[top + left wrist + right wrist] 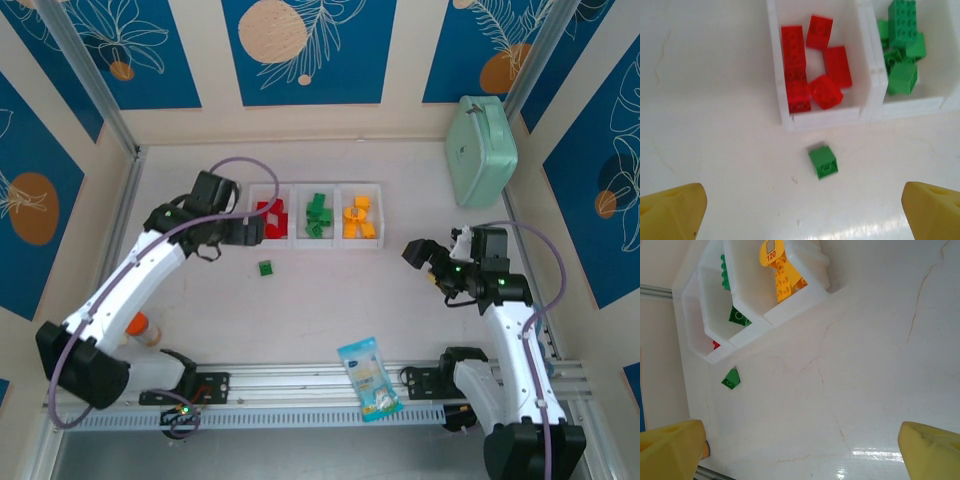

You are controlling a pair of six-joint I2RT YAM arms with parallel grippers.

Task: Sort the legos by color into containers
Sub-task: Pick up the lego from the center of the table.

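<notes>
Bare table (pixel 330 300) around green lego (pixel 823 161) (near containers (pixel 825 117)), left hand (pixel 801 220) spread, seemingly empty.

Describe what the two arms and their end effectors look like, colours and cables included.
Both the left arm and right arm have white link shells with black joints and black bases. A lilac cable loops along each arm. The left end effector and right end effector carry yellow fingers. A small green light glows on the right wrist.
</notes>
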